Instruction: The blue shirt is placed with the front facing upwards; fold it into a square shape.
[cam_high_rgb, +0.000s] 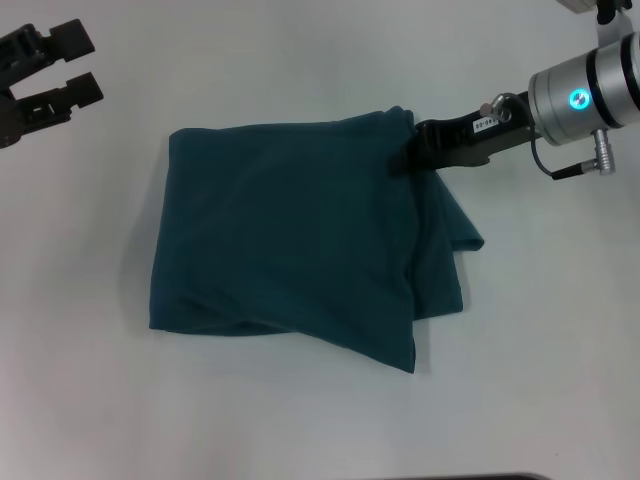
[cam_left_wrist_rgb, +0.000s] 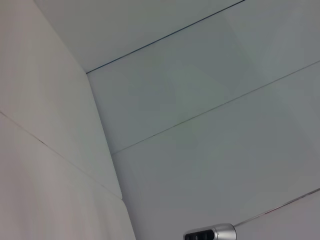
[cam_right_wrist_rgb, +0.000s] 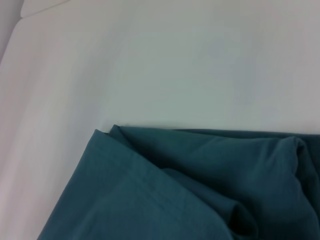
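The blue shirt (cam_high_rgb: 290, 240) lies folded into a rough rectangle in the middle of the white table, plain side up, no letters showing. One layer sticks out at its right edge (cam_high_rgb: 450, 250). My right gripper (cam_high_rgb: 403, 158) reaches in from the upper right and is closing on the shirt's far right corner. In the right wrist view the shirt's folded layers (cam_right_wrist_rgb: 175, 190) fill the lower part. My left gripper (cam_high_rgb: 88, 66) hangs open at the far left, well away from the shirt. The left wrist view shows no shirt.
The white table (cam_high_rgb: 300, 430) extends all around the shirt. A dark edge (cam_high_rgb: 480, 477) shows at the table's front. The left wrist view holds only white panels (cam_left_wrist_rgb: 200, 125) and a small silver and black part (cam_left_wrist_rgb: 210, 233).
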